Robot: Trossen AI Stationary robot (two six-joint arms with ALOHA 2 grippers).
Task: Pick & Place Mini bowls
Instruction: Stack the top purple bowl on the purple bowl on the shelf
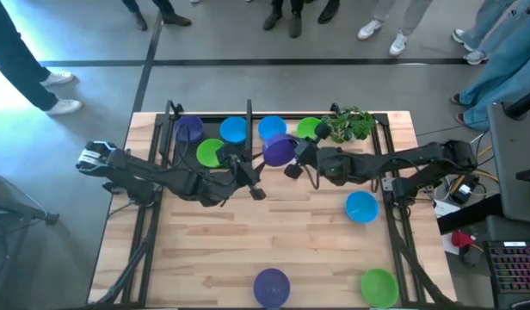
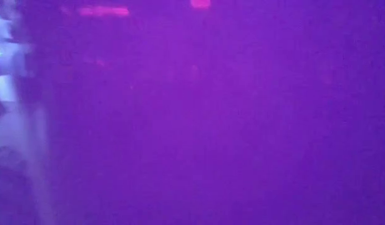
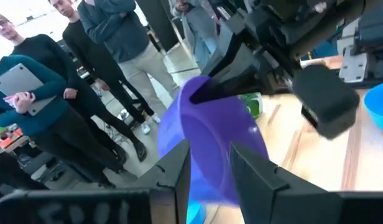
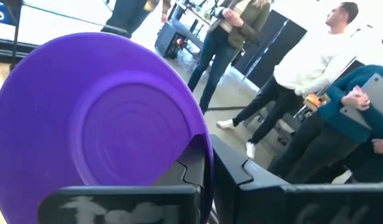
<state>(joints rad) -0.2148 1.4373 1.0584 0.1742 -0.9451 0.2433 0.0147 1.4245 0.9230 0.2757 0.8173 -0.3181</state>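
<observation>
My right gripper (image 1: 292, 160) is shut on a purple mini bowl (image 1: 279, 151) and holds it up over the far middle of the table. The right wrist view shows the bowl's inside. My left gripper (image 1: 258, 175) is open and reaches in from the left. Its two fingers stand on either side of the bowl's lower part (image 3: 211, 177). Several more bowls in purple (image 1: 188, 129), green (image 1: 212, 153) and blue (image 1: 233, 129) sit along the far edge. The low view shows only a purple blur. My right gripper pinches the purple bowl's rim (image 4: 203, 140), one finger inside the bowl and one outside, coming roughly level from the table's right. Its fingers (image 3: 232, 71) clamp the upper rim (image 3: 193, 94). The bowl is lifted clear and stands on edge. My left gripper has the bowl's lower wall between its fingers (image 3: 179, 171); I cannot tell whether they touch it.
A blue bowl (image 1: 361, 207) lies right of centre, and a purple bowl (image 1: 271, 286) and a green one (image 1: 379, 286) sit at the near edge. A leafy plant sprig (image 1: 351, 125) lies at the far right. People stand beyond the far edge. Bare wood (image 1: 213, 250) shows in the near left.
</observation>
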